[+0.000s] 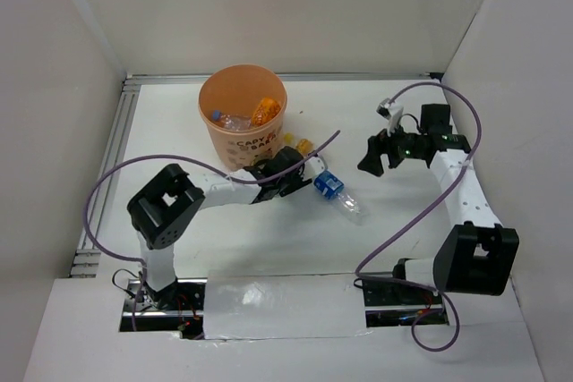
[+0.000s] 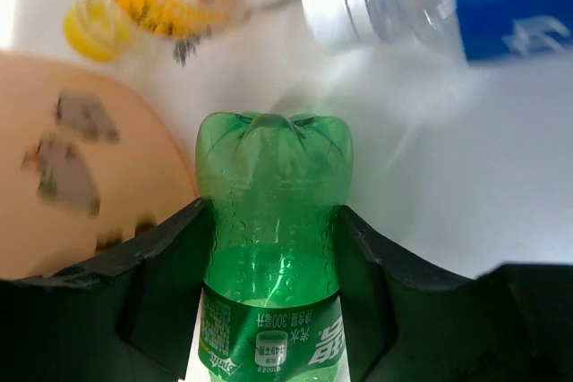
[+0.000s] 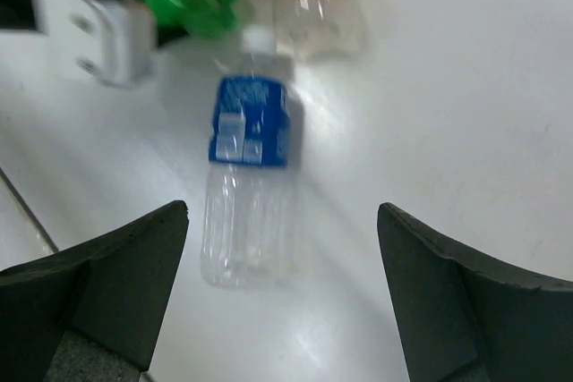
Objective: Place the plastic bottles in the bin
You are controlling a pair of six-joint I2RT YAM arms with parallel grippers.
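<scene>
The orange bin (image 1: pixel 235 145) stands at the back centre and holds several bottles; its wall also shows in the left wrist view (image 2: pixel 72 203). My left gripper (image 1: pixel 288 174) is right beside the bin's near right side, shut on a green bottle (image 2: pixel 273 176) whose base points forward. A clear bottle with a blue label (image 1: pixel 336 190) lies on the table just right of it, also in the right wrist view (image 3: pixel 246 176). A clear bottle with an orange label and a yellow cap (image 1: pixel 302 144) lies by the bin. My right gripper (image 1: pixel 374 157) is open and empty, to the right of the blue-labelled bottle.
White walls enclose the table on the left, back and right. A metal rail (image 1: pixel 107 167) runs along the left edge. Purple cables (image 1: pixel 116 172) loop over both arms.
</scene>
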